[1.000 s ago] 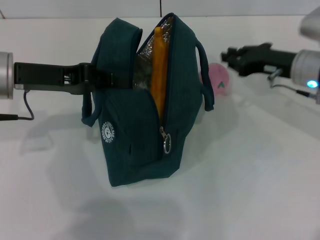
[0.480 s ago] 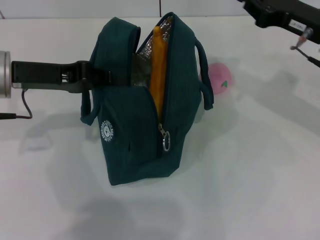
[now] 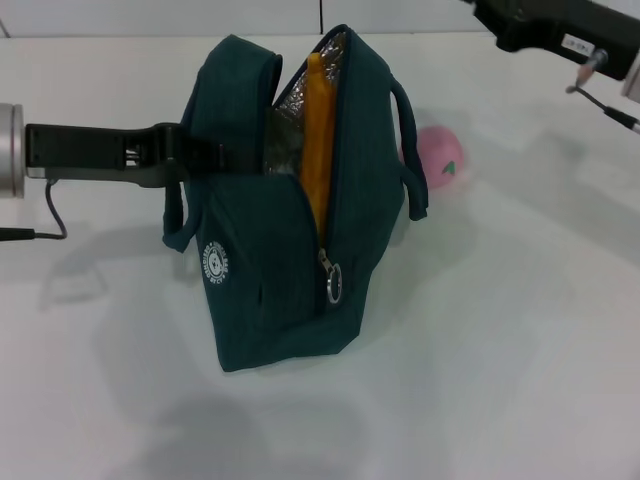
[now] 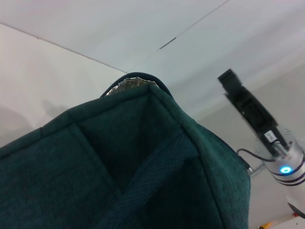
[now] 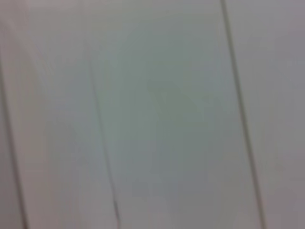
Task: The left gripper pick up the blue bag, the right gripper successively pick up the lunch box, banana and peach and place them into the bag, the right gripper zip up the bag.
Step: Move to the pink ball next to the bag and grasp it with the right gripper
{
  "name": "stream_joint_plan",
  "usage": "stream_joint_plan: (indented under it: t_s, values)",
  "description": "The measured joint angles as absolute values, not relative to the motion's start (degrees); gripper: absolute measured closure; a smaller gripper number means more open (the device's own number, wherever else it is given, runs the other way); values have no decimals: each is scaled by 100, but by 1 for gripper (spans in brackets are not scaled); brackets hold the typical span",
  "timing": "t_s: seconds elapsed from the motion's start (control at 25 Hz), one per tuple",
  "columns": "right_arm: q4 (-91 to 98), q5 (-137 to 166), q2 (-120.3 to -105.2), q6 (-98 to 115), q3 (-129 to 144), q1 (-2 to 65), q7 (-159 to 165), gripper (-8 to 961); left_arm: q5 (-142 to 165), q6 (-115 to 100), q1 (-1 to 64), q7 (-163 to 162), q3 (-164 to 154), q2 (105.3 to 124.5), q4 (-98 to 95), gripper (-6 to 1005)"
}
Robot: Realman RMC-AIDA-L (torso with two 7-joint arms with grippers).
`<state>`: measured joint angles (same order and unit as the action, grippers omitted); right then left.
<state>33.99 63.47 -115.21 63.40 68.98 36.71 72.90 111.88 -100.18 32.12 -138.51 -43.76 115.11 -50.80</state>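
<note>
Blue bag (image 3: 285, 280) held by left end effector (image 3: 195, 155) | banana (image 3: 318, 150) inside | peach (image 3: 441, 157) beside

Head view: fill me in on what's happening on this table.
The left gripper, a black metal claw, holds the dark teal fabric bag upright and unzipped on the white table. A long yellow-orange banana stands inside. The small round pink peach lies outside, beside the bag. The right gripper is raised at the far right.

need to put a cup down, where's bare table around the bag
Bare table lies in front of the bag and to its right, below the peach. Crowded: the left gripper holds the bag's left side; the peach sits close by its right handle.
</note>
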Motion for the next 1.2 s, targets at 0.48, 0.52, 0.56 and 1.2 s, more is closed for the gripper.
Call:
stream_joint_plan:
  t_s: [0.48, 0.52, 0.56, 1.2]
  values:
    - [2670, 7358, -11560, 5386, 6948, 3760, 7234, 700, 11187, -10019, 3217, -13895, -4377, 11523, -5080, 963]
    - [2664, 7439, -11575, 5322, 7008, 3768, 7233, 653, 11187, -10020, 3217, -13897, -4377, 11525, -5080, 963]
    - [2656, 7497, -11589, 5256, 7084, 3777, 7232, 606, 11188, -10022, 3217, -13898, -4377, 11527, -5080, 963]
    - [2170, 7351, -11627, 4517, 7642, 4224, 7077, 119, 11189, -10029, 3226, -13869, -4377, 11541, -5080, 963]
